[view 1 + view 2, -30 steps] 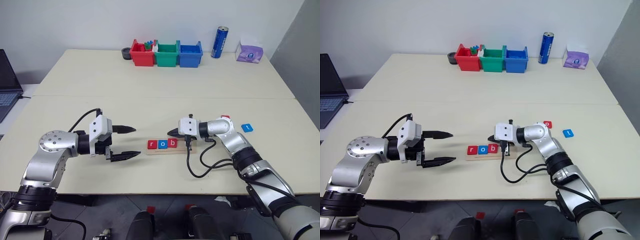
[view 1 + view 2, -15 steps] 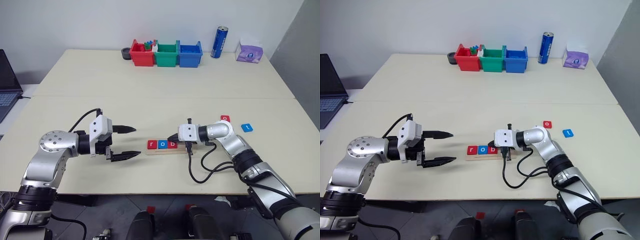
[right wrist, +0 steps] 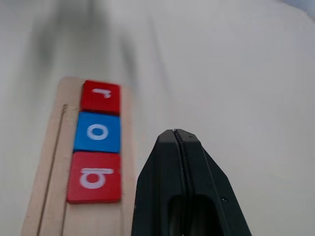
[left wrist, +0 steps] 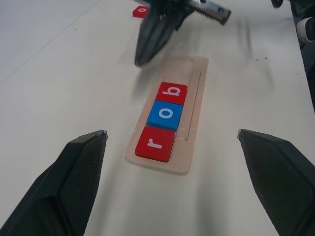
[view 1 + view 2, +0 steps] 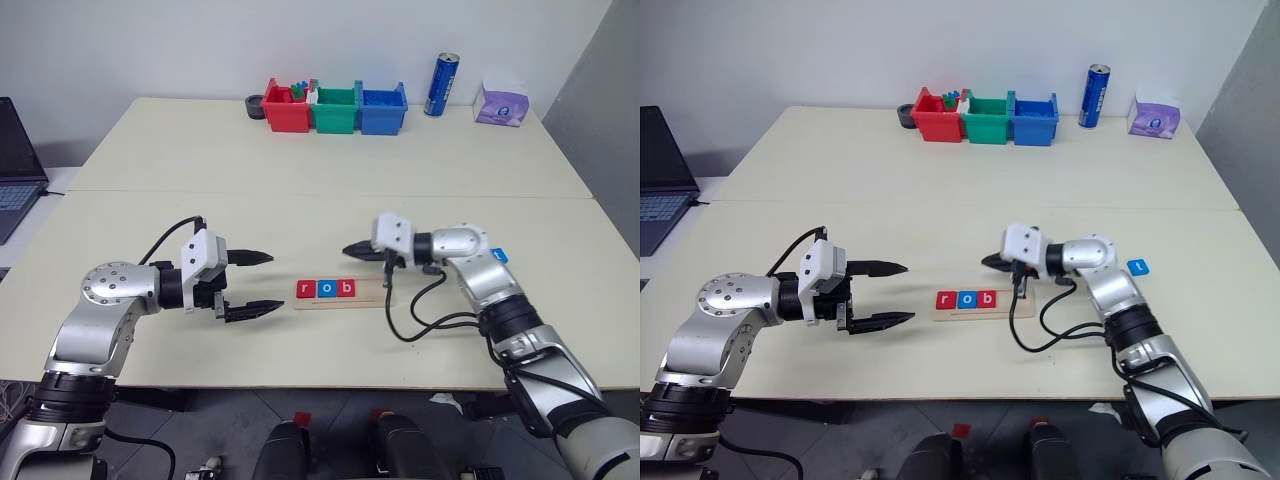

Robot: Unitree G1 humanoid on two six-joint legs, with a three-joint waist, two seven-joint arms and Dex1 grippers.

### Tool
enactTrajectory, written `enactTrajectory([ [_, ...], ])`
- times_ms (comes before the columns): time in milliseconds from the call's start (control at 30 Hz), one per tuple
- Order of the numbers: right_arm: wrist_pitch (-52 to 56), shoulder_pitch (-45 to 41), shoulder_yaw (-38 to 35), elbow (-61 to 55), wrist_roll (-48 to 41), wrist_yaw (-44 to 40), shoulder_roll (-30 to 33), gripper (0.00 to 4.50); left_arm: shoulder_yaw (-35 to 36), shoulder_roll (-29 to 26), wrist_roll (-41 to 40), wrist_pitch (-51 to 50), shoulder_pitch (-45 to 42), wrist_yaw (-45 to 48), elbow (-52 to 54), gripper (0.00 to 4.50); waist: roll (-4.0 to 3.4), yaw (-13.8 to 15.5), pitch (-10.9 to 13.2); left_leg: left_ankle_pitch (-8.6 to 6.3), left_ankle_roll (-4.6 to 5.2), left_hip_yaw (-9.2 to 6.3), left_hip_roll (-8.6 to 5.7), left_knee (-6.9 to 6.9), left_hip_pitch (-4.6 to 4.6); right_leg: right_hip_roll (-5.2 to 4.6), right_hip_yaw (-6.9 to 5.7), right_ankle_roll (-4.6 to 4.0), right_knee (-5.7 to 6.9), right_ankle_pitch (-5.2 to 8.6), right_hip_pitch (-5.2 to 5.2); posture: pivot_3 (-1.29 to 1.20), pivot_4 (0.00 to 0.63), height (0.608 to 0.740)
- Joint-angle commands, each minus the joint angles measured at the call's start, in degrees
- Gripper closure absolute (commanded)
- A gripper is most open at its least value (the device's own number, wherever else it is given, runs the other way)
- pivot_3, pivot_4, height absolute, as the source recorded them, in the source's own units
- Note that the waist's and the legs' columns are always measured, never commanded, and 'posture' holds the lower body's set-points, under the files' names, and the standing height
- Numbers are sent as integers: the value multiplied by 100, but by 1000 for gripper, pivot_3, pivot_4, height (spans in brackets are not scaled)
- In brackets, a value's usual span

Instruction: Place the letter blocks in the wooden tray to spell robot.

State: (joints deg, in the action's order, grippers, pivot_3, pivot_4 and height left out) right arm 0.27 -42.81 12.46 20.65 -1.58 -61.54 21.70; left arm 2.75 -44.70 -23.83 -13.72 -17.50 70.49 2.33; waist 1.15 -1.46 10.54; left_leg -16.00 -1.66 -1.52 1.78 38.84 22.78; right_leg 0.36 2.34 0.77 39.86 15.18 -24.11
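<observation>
- The wooden tray [image 5: 340, 296] lay near the front middle of the counter [image 5: 300, 180], and I read three letter blocks seated at its left end: a red r [image 5: 305, 289], a blue o [image 5: 325, 289] and a red b [image 5: 345, 288], touching edge to edge.
- By my count the word was three-fifths done; the tray's right part was bare, waiting for a second o and a t.
- The blue t block [image 5: 499, 256] sat on the counter well to the right of the tray, partly behind my right forearm; a red block [image 4: 141, 11] lay beyond the tray's far end, its letter too small to read.
- My right tool [image 5: 352, 250] hovered just above and behind the tray's bare right end, pointing left, its fingers pressed together and holding nothing.
- My left tool [image 5: 256, 284] hung left of the tray, aimed at it, fingers wide apart and empty.
</observation>
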Motion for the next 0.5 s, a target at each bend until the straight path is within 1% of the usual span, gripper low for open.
enactTrajectory([
  [33,1442,417,-596,-1417,-543,394,267,4318,105,152,-207,-215,-95,-324,512,0,0,9,0,0,0,-2,0,0,4,-3,0,0,-1,0,0,0,150,740],
  [133,2511,927,-967,-2386,-726,936,414,3621,-7,436,-226,-435,-221,-718,784,0,0,4,0,0,0,0,-6,0,3,-5,1,1,-1,0,0,0,150,740],
  [167,2897,1072,-1144,-2646,-772,1254,357,3293,-78,553,-182,-495,-280,-861,858,0,1,3,0,0,0,0,-10,0,4,-5,2,1,-2,0,1,0,150,740],
  [200,3185,1163,-1260,-2835,-814,1490,314,2858,-125,629,-147,-538,-316,-955,910,0,1,-5,0,0,0,0,-11,1,3,-4,2,2,-1,1,2,0,150,740],
  [233,3531,1266,-1426,-3035,-796,1868,217,2638,-210,767,-93,-591,-376,-1098,952,0,1,-9,0,0,0,1,-12,2,4,-2,3,1,1,0,2,0,150,740],
  [300,4071,1419,-1684,-3334,-727,2523,24,1896,-388,992,8,-650,-477,-1326,999,0,0,-19,0,0,0,3,-17,2,0,2,5,1,5,0,1,0,150,740],
  [333,4297,1475,-1786,-3449,-692,2813,-74,1443,-466,1092,51,-678,-526,-1425,1003,0,1,-32,0,0,0,4,-18,2,-1,5,5,1,5,0,1,0,150,740],
  [367,4447,1502,-1833,-3528,-685,2992,-133,1169,-507,1143,77,-695,-551,-1478,1003,0,0,-39,0,0,-1,5,-17,2,-2,8,7,1,5,0,1,0,150,740],
  [467,4826,1591,-2074,-3568,-438,3944,-476,38,-727,1404,268,-685,-705,-1745,905,0,1,-43,0,0,-1,6,-13,-2,-5,14,13,1,6,0,-1,0,150,740],
  [500,4915,1593,-2153,-3553,-382,4219,-581,11,-769,1468,328,-676,-752,-1821,864,0,0,-41,0,1,-1,2,-12,-2,-4,14,15,1,5,0,0,0,150,740],
])
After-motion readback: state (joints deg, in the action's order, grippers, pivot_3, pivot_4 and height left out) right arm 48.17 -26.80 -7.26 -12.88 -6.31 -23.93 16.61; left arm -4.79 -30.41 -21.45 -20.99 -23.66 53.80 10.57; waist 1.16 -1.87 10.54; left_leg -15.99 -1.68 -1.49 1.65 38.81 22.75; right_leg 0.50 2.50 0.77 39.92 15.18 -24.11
